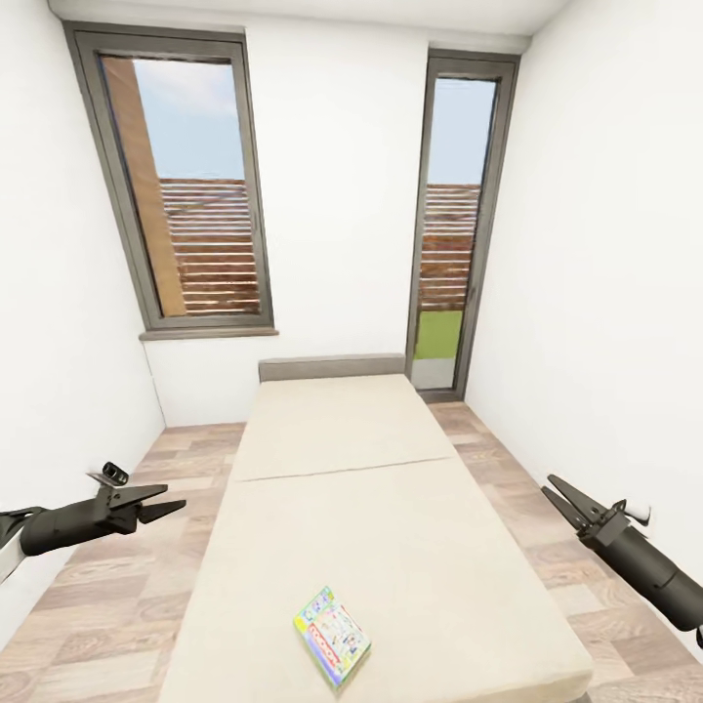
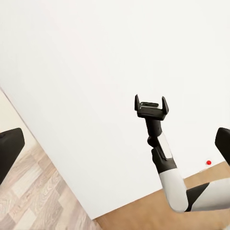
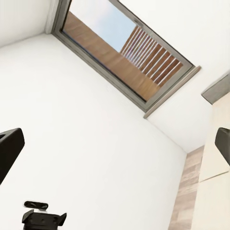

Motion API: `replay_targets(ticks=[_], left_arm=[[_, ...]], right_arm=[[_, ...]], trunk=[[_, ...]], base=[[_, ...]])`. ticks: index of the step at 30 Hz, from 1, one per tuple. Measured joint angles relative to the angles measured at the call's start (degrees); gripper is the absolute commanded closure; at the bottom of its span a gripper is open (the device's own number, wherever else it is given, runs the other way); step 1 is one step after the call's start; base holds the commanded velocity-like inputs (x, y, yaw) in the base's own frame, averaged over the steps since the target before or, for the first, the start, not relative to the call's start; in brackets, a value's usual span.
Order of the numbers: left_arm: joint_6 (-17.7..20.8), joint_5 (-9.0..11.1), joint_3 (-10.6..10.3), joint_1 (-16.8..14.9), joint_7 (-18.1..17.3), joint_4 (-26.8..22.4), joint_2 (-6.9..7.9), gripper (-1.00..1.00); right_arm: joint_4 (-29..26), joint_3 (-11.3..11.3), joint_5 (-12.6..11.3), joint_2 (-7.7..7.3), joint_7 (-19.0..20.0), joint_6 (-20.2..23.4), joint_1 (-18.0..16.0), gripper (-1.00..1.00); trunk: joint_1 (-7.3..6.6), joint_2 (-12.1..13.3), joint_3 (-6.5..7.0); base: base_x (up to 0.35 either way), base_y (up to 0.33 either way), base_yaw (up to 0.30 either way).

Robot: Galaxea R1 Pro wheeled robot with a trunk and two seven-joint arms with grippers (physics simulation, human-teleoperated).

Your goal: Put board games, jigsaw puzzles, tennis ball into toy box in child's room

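Colourful board game (image 1: 332, 636) on bed (image 1: 391, 547), between pincers

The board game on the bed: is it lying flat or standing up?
Lying flat: the board game rests cover-up on the bed, near its foot, untouched by either gripper.

On the bed (image 1: 381, 508), near its foot: one board game (image 1: 332, 636); behind its headboard (image 1: 331, 367): two windows (image 1: 186, 186).

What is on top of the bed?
One board game lies flat on the bed, near its foot end. The rest of the mattress is bare. Whatever is under the game box is covered.
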Motion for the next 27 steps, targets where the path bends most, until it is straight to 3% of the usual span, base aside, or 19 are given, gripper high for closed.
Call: replay_targets(ticks=[16,27], left_arm=[[0.11,0.01,0.01,-0.01,0.00,-0.02,0.01,-1.00],[0.03,0.00,0.01,-0.02,0.00,0.01,-0.07,-1.00]], right_arm=[[0.03,0.09,-0.08,0.05,-2.61,0.01,-0.01,-1.00],[0.09,0.01,-0.09,0.03,-2.68,0.00,0.01,-1.00]], trunk=[[0.01,0.00,0.00],[-0.01,-0.01,-0.01]], base=[[0.050,0.014,0.239],[0.095,0.044,0.049]])
